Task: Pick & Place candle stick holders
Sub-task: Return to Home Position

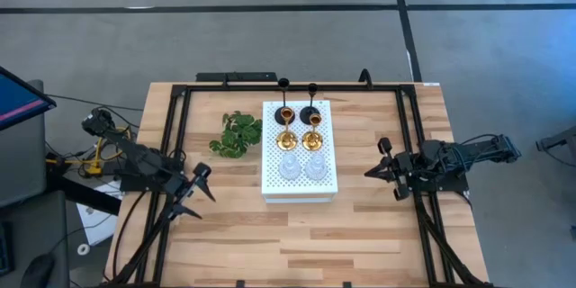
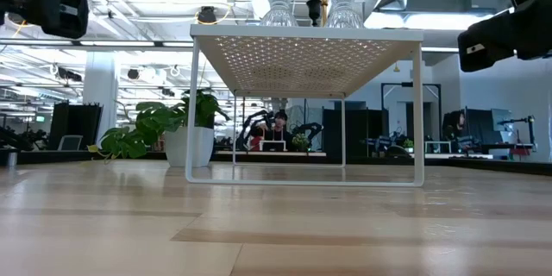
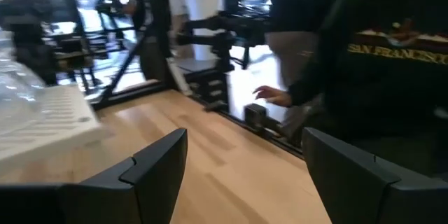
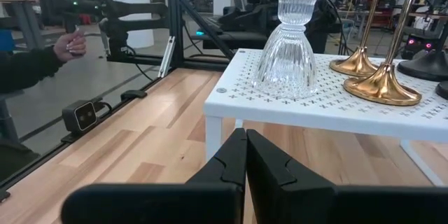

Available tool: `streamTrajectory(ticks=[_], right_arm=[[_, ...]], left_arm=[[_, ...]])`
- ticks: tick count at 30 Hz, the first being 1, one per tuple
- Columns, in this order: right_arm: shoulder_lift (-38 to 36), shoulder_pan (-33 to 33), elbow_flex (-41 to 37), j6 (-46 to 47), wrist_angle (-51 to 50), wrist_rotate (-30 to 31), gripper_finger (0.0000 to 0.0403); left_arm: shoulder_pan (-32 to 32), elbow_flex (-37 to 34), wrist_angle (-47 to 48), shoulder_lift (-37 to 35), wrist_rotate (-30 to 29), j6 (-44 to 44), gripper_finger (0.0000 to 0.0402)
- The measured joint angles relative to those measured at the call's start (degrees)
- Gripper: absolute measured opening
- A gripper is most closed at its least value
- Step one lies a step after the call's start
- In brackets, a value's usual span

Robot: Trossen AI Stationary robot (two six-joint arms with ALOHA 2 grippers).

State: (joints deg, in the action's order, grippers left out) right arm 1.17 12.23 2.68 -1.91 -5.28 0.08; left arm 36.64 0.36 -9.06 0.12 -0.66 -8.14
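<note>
Six candle stick holders stand by their round bases on a raised white perforated board [image 1: 298, 184] at mid table. Two are black [image 1: 284, 112], two gold [image 1: 286, 139] and two clear glass [image 1: 290, 167]. My right gripper [image 1: 370, 173] is shut and empty, right of the board, pointing at it. Its wrist view shows a glass holder [image 4: 290, 49], gold bases [image 4: 381, 84] and the shut gripper [image 4: 245, 147]. My left gripper [image 1: 200, 191] is open and empty, left of the board near the table's front. In its wrist view the gripper [image 3: 245, 168] shows its fingers wide apart.
A green leafy potted plant stands left of the board. Black frame rails [image 1: 180, 135] run along the table's left and right sides. A person in a dark shirt [image 3: 392, 56] stands beyond the table, a hand [image 4: 70, 42] showing. Bare wood [image 1: 297, 243] lies in front of the board.
</note>
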Motion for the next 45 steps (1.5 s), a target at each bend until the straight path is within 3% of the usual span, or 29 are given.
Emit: streamTrajectory(ticks=[12,27,35,45], right_arm=[[0.0,0.0,0.0,0.0,0.0,0.0,0.0001],[0.0,0.0,0.0,0.0,0.1,0.0,0.0001],[0.0,0.0,0.0,0.0,0.1,0.0,0.0001],[0.0,0.0,0.0,0.0,0.1,0.0,0.0001]], left_arm=[[-1.7,0.0,2.8,0.0,0.8,-3.7,0.0281],[-18.7,0.0,1.6,0.0,0.4,-0.9,0.0281],[-25.0,0.0,6.3,0.0,12.3,3.7,0.0281],[-26.7,0.0,6.3,6.1,12.7,6.8,0.0281]])
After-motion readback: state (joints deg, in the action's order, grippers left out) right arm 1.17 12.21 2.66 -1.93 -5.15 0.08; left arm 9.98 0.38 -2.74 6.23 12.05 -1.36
